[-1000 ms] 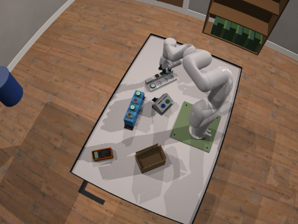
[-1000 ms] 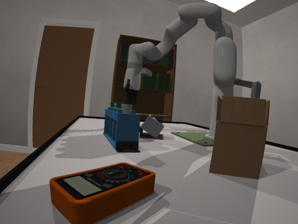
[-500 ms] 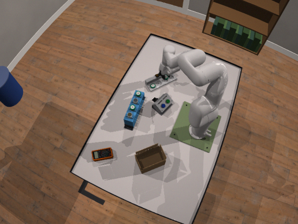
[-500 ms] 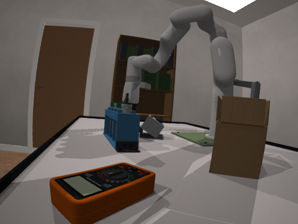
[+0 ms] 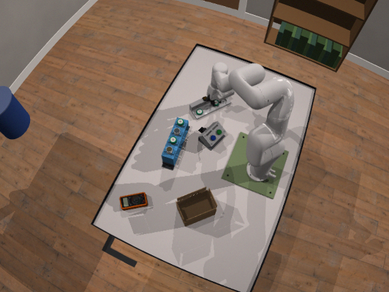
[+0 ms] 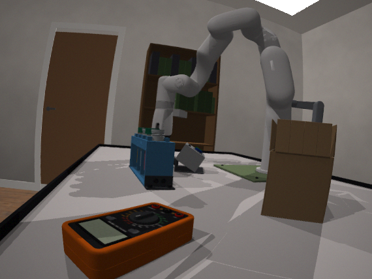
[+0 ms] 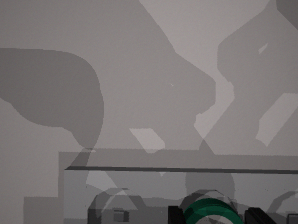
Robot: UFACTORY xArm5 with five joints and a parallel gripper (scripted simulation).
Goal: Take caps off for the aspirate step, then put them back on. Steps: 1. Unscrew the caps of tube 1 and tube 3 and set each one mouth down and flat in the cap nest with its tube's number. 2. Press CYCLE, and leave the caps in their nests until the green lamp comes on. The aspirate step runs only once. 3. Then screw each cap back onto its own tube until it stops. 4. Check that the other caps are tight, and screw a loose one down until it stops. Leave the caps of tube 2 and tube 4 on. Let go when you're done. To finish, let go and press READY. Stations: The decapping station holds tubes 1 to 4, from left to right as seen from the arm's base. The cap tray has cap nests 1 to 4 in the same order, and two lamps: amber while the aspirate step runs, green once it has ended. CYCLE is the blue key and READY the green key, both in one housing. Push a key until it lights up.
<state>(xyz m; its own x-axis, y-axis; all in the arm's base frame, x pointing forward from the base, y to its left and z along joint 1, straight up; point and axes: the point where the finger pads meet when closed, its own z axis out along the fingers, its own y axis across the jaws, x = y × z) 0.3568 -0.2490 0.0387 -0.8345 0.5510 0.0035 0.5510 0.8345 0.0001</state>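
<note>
No writing can be read here: the print on the grey key housing [image 5: 212, 136], which carries the green key [image 5: 219, 132] and the blue key [image 5: 213, 138], is too small to make out. The gripper [image 5: 214, 101] is low over the grey cap tray [image 5: 193, 110] and clamped on a green cap [image 7: 212, 214], seen between its dark fingers in the wrist view; which way the cap's mouth faces cannot be told. A second green cap [image 5: 199, 111] sits in a nest nearer the tray's end. The tray's long axis runs diagonally across the table [image 5: 218, 218]. In the blue decapping station [image 5: 175, 142], two tubes wear green caps [image 5: 180, 122] and two stand uncapped
</note>
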